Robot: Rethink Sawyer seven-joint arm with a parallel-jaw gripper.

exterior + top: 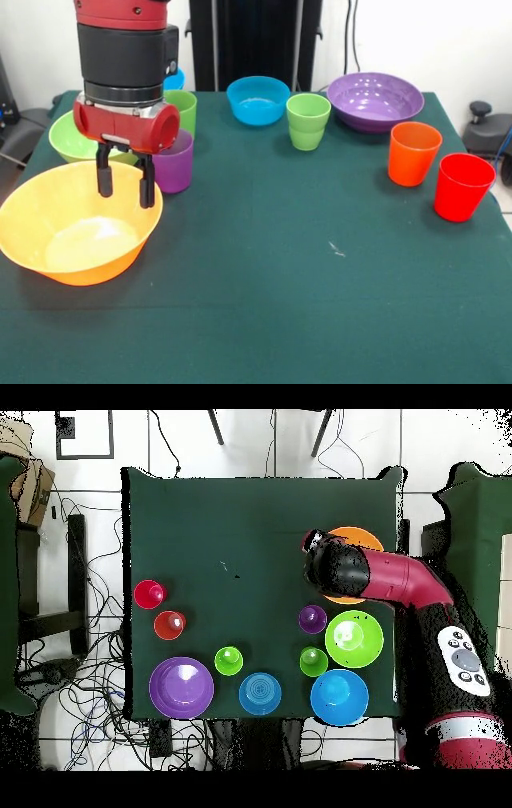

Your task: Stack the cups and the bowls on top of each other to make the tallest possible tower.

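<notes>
My gripper (125, 190) is open and holds nothing, its black fingers (104, 178) hanging at the far rim of the big orange bowl (80, 228). Just behind it stand a purple cup (174, 164), a lime green bowl (70, 140) and a green cup (184, 108). Further along are a blue bowl (258, 100), another green cup (308, 120), the purple bowl (374, 100), an orange cup (414, 152) and a red cup (462, 186). Every piece stands separately on the cloth. From overhead my arm (345, 571) covers most of the orange bowl (355, 536).
A larger blue bowl (339, 696) sits near the table's edge by my base, showing only as a sliver (174, 78) behind the arm in the front view. The dark green cloth (304, 264) covers the table. Cables and chair legs lie around the table.
</notes>
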